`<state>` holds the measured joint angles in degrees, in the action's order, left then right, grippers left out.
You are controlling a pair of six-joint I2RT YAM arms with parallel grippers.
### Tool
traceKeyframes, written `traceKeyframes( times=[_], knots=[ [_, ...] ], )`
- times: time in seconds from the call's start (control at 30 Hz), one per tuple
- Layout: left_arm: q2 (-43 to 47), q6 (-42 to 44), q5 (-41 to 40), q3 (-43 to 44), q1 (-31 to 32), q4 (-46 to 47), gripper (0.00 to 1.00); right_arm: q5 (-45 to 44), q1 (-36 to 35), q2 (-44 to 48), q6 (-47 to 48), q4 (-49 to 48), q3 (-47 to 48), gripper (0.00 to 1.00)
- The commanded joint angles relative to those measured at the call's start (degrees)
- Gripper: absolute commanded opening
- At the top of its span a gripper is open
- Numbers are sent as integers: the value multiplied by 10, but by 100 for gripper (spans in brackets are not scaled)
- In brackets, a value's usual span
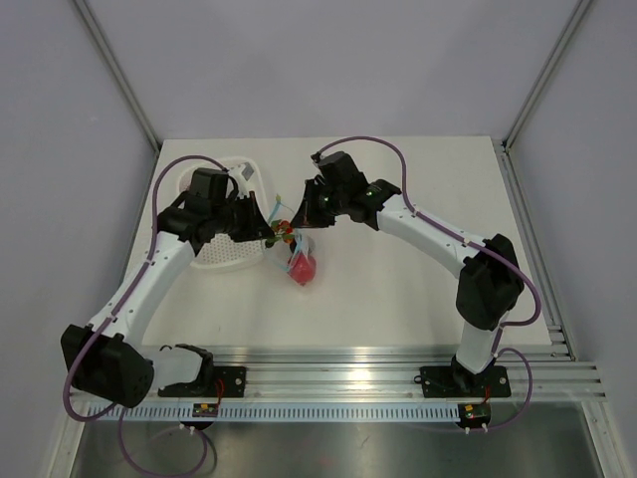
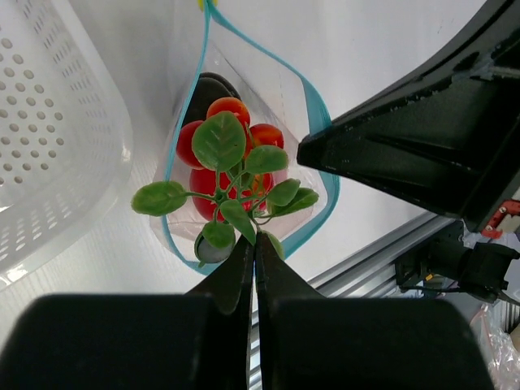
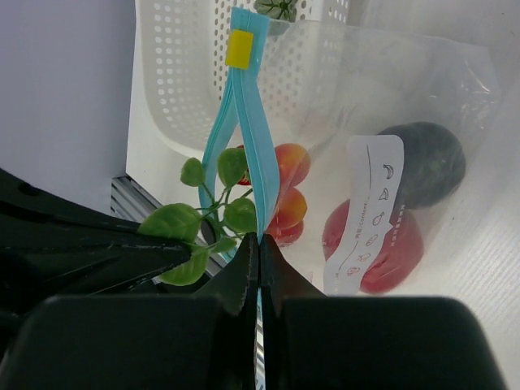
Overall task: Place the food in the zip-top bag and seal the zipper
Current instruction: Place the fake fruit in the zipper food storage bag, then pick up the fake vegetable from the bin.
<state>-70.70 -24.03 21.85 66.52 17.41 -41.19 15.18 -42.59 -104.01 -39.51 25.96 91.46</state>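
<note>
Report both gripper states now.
Left gripper: shut on the green leafy piece, by its stem.
Right gripper: shut on the zipper of the zip-top bag.

A white perforated basket (image 1: 227,257) sits on the white desk (image 1: 398,299), which spreads wide to the basket's right, with a slotted aluminium rail (image 1: 348,373) on the basket's near side and pale grey walls (image 1: 328,60) beyond it.

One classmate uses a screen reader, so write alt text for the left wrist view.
The left gripper is shut on the stem of a green leafy sprig, holding it at the open mouth of a clear zip-top bag. Red toy tomatoes and a dark piece lie inside; a white perforated basket is at left.
</note>
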Motion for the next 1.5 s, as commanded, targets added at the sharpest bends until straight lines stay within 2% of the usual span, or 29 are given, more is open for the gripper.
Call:
traceKeyframes(
  times=[0.0, 0.3, 0.33, 0.37, 0.4, 0.43, 0.5, 0.53, 0.67, 0.8, 0.9, 0.93, 0.97, 1.03, 1.13, 1.17, 1.37, 1.47],
  knots=[
    [-13, -13, 19, -10, 5, 60, 0, 23, 0, 20, -10, -35, 1, 0],
    [-41, -30, -1, -9, 19, 81, 1, 20, -1, 25, -9, -33, -3, 0],
    [-44, -24, -3, -5, 20, 76, 8, 20, -1, 26, -8, -33, -4, 0],
    [-49, -22, -6, -2, 20, 72, 23, 19, 0, 26, -8, -33, -4, 0],
    [-52, -20, -5, 4, 20, 62, 47, 19, -1, 27, -7, -33, -4, 0],
    [-55, -14, -4, 8, 20, 59, 60, 17, -1, 28, -7, -33, -6, 0],
    [-52, -7, -6, 21, 20, 43, 74, 17, 0, 28, -7, -33, -7, 0],
    [-46, 1, -8, 28, 20, 37, 77, 17, 0, 28, -6, -32, -9, 0],
    [-31, 29, -44, 84, 20, -10, 76, 18, 0, 28, -6, -34, -11, 0],
    [-30, 62, -140, 141, 10, -58, 73, 15, 0, 32, -4, -35, -15, 0],
    [-50, 66, -128, 162, -45, -62, 75, 11, -1, 35, 0, -31, -16, 0],
    [-57, 67, -124, 163, -61, -58, 80, 10, -1, 38, 2, -29, -16, 0],
    [-64, 66, -154, 165, -88, -56, 83, 10, -1, 40, 3, -28, -17, 0],
    [-94, 61, -200, 172, -106, -58, 92, 9, 0, 43, 5, -29, -22, 0],
    [-143, 54, -252, 181, -134, -50, 95, 16, 0, 47, 8, -32, -30, 0],
    [-156, 48, -283, 186, -142, -46, 96, 18, -1, 47, 8, -33, -31, 0],
    [-268, 24, -354, 227, -160, -21, 93, 19, -1, 49, 21, -30, -36, 0],
    [-309, 10, -342, 244, -174, 0, 91, 20, 0, 51, 27, -26, -39, 0]
  ],
)
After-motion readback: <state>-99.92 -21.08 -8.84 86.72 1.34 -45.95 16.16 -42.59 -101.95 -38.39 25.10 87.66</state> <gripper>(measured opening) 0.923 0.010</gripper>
